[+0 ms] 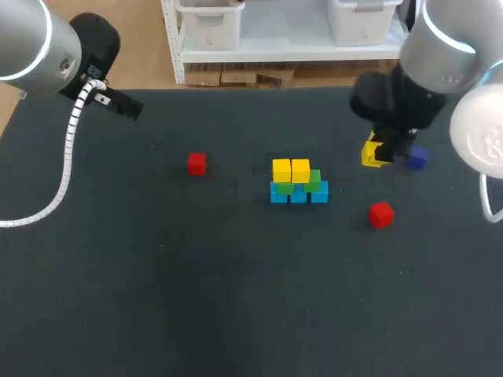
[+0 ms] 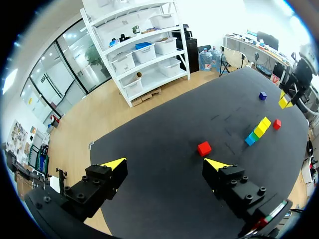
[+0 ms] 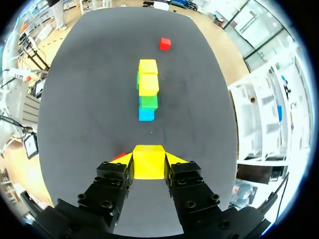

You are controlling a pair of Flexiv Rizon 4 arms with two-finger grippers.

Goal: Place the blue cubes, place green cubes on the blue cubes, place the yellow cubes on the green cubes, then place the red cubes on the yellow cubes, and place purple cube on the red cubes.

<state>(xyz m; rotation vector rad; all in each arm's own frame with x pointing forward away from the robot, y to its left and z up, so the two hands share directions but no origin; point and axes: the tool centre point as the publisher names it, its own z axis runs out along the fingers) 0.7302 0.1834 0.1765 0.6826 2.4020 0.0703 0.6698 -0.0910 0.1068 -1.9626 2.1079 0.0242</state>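
We held a yellow cube [image 3: 148,167] in our right claw [image 3: 149,158], the stack [image 3: 147,94] ahead. Our left claw [image 2: 165,166] hung open.

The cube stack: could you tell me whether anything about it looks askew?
Nothing stands out. The blue cubes sit in a row, green cubes on them, two yellow cubes on top. One green cube is partly bare; the right gripper holds a third yellow cube.
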